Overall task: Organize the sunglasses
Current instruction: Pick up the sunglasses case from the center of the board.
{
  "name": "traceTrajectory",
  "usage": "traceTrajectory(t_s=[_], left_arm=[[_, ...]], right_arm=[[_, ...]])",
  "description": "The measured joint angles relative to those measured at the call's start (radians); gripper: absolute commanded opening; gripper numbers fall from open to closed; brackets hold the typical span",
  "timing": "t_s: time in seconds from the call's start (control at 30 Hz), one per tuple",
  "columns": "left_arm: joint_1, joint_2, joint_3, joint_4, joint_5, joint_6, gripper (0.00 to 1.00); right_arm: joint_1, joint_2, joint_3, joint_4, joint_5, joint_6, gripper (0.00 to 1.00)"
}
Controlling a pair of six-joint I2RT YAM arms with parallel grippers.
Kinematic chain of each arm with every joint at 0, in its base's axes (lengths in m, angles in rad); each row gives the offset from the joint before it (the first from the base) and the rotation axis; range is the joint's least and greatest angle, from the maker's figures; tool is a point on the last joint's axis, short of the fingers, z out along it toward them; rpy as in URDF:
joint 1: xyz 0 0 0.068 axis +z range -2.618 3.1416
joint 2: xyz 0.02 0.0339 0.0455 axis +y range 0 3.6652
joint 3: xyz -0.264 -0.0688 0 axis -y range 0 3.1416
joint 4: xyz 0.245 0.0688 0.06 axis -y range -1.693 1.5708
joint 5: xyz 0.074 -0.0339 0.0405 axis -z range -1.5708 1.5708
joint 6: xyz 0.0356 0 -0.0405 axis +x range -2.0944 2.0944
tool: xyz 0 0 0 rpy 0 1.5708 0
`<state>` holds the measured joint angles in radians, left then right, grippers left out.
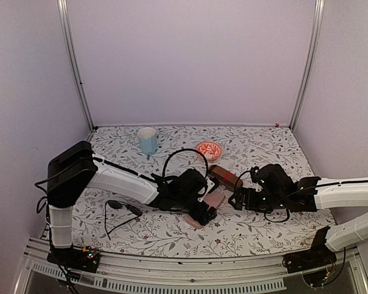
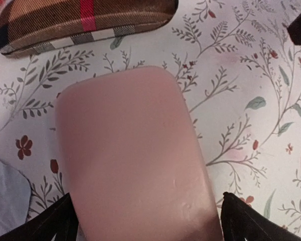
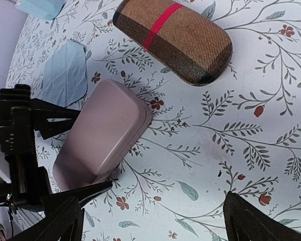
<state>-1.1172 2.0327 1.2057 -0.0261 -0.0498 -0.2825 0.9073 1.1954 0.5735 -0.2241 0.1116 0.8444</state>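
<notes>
Two oblong cases out there: one brown plaid fabric case with a red band (image 3: 173,40), one smooth pink case (image 2: 133,155). One pair of black sunglasses with dark lenses (image 1: 116,205). One pale blue cup (image 1: 147,140), one orange-red patterned bowl (image 1: 208,149), one light blue cloth (image 3: 65,73). And two white robot arms, the left arm (image 1: 119,182) and the right arm (image 1: 346,193).

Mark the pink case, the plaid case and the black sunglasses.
pink case (image 2: 135,160), left wrist view, middle of lid
plaid case (image 3: 176,41), right wrist view, cloth beside red band
black sunglasses (image 1: 116,204), top view, a dark lens
</notes>
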Motion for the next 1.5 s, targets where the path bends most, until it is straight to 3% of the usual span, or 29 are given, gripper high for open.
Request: traceTrajectory(t_s=[0.43, 0.7, 1.03, 1.23, 1.47, 1.5], left_arm=[[-0.002, 0.031, 0.048, -0.068, -0.01, 0.01, 0.95], [-0.002, 0.003, 0.012, -0.061, 0.019, -0.002, 0.82], [0.0, -0.031, -0.031, -0.046, 0.058, -0.018, 0.54], [0.018, -0.144, -0.143, -0.004, 0.14, -0.048, 0.36], [0.096, -0.315, -0.299, 0.188, 0.256, -0.131, 0.01], [0.113, -0.335, -0.325, 0.231, 0.28, -0.152, 0.0]], right_arm=[[-0.005, 0.129, 0.0, 0.054, -0.062, -0.045, 0.99], [-0.005, 0.175, 0.001, 0.088, -0.087, -0.053, 0.99], [-0.005, 0.22, 0.009, 0.113, -0.096, -0.061, 0.99], [-0.006, 0.213, 0.011, 0.145, -0.098, -0.107, 0.99], [-0.031, 0.16, 0.029, 0.274, -0.173, -0.185, 0.99], [-0.032, 0.159, 0.035, 0.304, -0.193, -0.199, 0.99]])
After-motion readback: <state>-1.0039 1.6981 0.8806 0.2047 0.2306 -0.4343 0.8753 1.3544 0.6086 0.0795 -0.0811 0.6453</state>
